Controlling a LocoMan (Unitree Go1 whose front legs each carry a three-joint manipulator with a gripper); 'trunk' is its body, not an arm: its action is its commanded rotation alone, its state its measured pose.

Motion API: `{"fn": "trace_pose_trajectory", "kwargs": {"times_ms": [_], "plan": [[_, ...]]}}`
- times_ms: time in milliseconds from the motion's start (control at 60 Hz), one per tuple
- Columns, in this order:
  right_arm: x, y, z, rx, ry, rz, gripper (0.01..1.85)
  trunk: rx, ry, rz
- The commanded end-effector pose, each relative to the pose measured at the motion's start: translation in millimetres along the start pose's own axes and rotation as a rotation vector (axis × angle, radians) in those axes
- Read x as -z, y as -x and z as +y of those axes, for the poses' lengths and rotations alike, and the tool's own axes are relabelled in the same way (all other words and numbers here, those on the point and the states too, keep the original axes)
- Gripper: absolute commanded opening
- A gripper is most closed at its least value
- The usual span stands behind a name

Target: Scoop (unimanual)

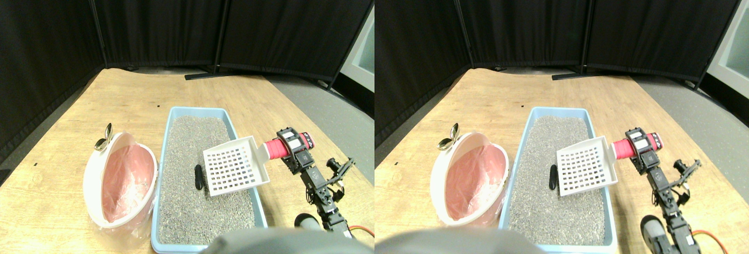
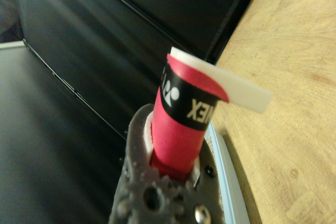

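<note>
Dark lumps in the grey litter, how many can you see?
1. A single dark oblong lump lies on the grey litter in the light blue plastic tray, just beside the white slotted plastic scoop, on the side toward the white bin with the pink liner. More may be buried.

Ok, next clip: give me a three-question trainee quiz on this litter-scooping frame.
1. True or false: the small dark lump lies on the grey litter, beside the white slotted plastic scoop.
2. The round white bin with the pink liner stands on which side of the light blue litter tray: A left, B right, C behind?
3. What colour is the wrapped handle in the right end effector?

Key: 1 true; 2 A; 3 red.
</note>
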Motion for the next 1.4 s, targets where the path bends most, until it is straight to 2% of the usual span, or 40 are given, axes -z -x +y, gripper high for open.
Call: {"fn": "trace_pose_trajectory", "kwargs": {"times_ms": [17, 100, 183, 400, 483, 650, 750, 1000, 1150, 1283, 1400], "plan": [[-9.8, -5.4, -4.3, 0.006, -0.003, -0.036, 0.06, -0.033, 0.040, 0.011], [-14.2, -13.8, -7.2, -0.015, 0.032, -0.028, 0.06, -0.049, 0.055, 0.015], [-14.7, -22.4, -7.1, -0.069, 0.067, -0.016, 0.06, -0.064, 0.067, 0.019], [-11.4, -32.4, -1.5, -0.103, 0.121, 0.038, 0.06, -0.093, 0.093, 0.033], [-9.2, -37.1, -0.3, -0.142, 0.134, 0.051, 0.06, -0.100, 0.099, 0.036], [-12.1, -45.4, 4.9, -0.136, 0.179, 0.118, 0.06, -0.113, 0.109, 0.044], [-13.5, -50.5, 8.2, -0.123, 0.225, 0.173, 0.06, -0.115, 0.111, 0.047], [-17.9, -58.9, 11.9, -0.119, 0.271, 0.208, 0.06, -0.113, 0.113, 0.058], [-20.1, -59.7, 14.7, -0.153, 0.300, 0.215, 0.06, -0.108, 0.114, 0.061], [-24.2, -59.2, 19.4, -0.213, 0.373, 0.204, 0.06, -0.104, 0.114, 0.062], [-27.7, -59.3, 20.8, -0.227, 0.393, 0.197, 0.06, -0.097, 0.113, 0.065]]}}
